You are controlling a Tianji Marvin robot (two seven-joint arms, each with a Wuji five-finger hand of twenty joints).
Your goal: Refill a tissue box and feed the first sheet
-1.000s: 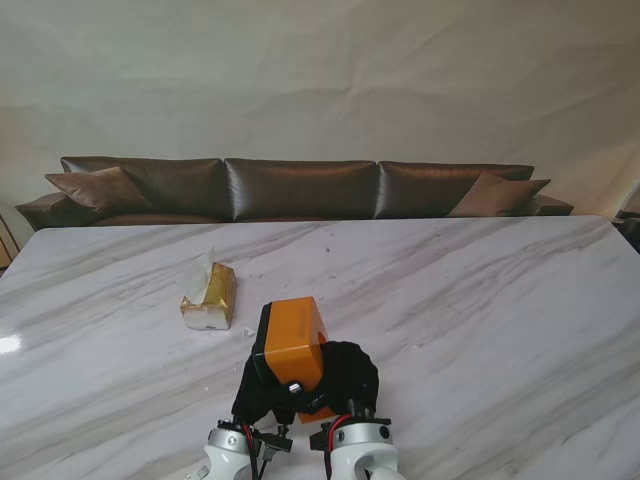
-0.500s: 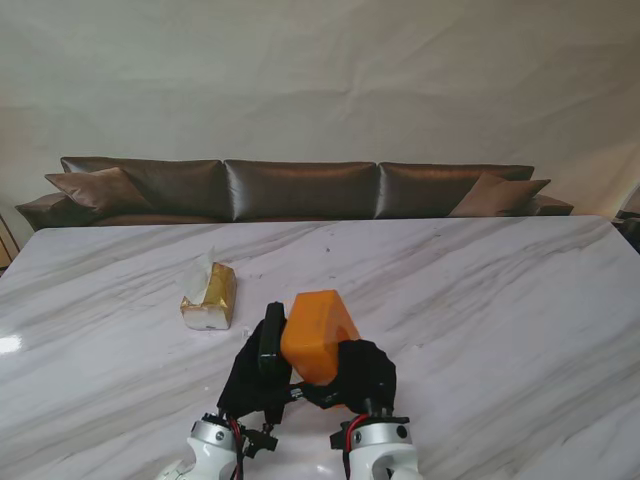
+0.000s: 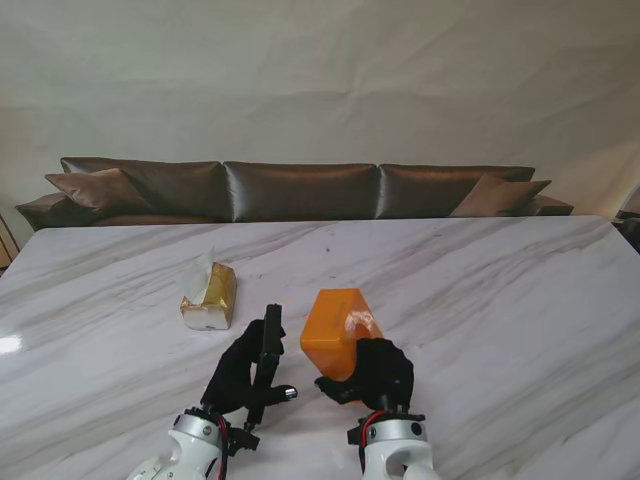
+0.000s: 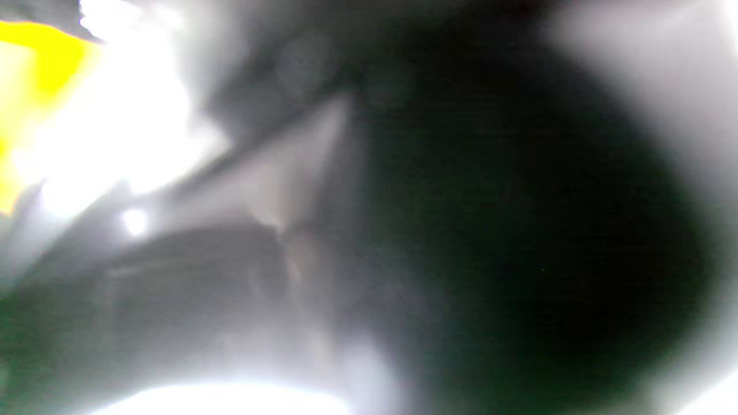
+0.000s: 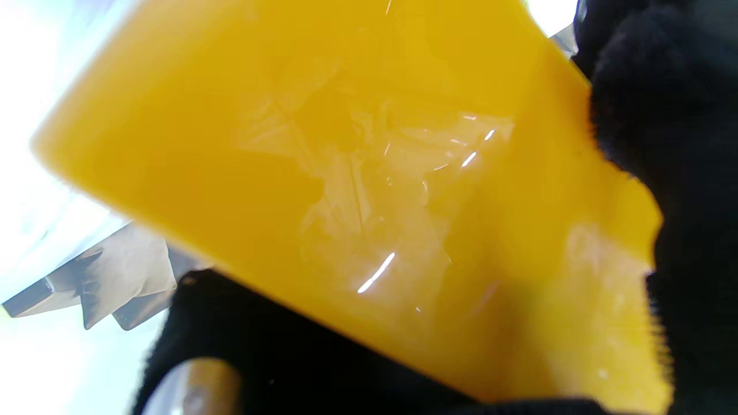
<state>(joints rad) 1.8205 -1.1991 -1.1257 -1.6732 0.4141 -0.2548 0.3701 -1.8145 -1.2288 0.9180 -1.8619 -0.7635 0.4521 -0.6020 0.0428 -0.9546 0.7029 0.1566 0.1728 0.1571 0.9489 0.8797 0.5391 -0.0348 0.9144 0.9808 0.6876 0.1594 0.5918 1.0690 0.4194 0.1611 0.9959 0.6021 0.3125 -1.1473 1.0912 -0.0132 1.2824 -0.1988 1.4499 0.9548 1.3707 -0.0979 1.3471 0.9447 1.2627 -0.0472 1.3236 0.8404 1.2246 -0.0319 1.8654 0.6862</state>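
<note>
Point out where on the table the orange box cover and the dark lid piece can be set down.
Bare marble table spreads to the right of the orange box cover in the right hand. More bare marble lies to the left of the left hand, which grips the dark lid piece. It is crowded between the hands and toward the tissue pack.

Both hands wear black fabric gloves, fuzzy nap visible up close in the right wrist view. Left hand [image 3: 248,368]: black glove, a small silver metal fingertip [image 3: 288,393] showing at the thumb side. Right hand [image 3: 378,372]: same black glove, fully covered. Behind each hand sits a glossy white rounded wrist housing [image 3: 392,432] with a black collar ring. Red and black cables [image 3: 222,447] loop out at both wrists, just behind the gloves. Left wrist view too blurred to add detail.
</note>
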